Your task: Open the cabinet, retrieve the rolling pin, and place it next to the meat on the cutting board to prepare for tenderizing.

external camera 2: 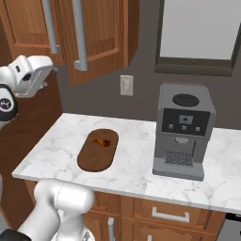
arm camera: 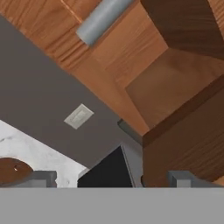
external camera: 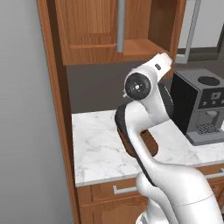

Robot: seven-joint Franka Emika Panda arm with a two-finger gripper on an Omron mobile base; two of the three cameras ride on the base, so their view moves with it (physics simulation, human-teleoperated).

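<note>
Left base view, reading from the left: a tall wooden side panel, then the cabinet overhead with a long silver bar handle hanging down its closed door; the door to the right stands swung open, showing a bare shelf floor. Below, the white arm rises from the lower right, bends back over the marble counter and folds at a round dark joint, its wrist reaching up toward the cabinet's lower right edge. Part of the cutting board peeks out from behind the arm, and a grey coffee machine stands at the right.

From the right base camera, the hand sits high at the left edge, level with the cabinet's underside. The open door juts forward with its own bar handle. The cutting board lies on the counter, the meat resting on its far half — well apart from the coffee machine.

Along the hand camera, the gripper shows its two tips set wide apart, holding nothing, looking up past the open door into the cabinet's interior. The rolling pin cannot be made out anywhere.
</note>
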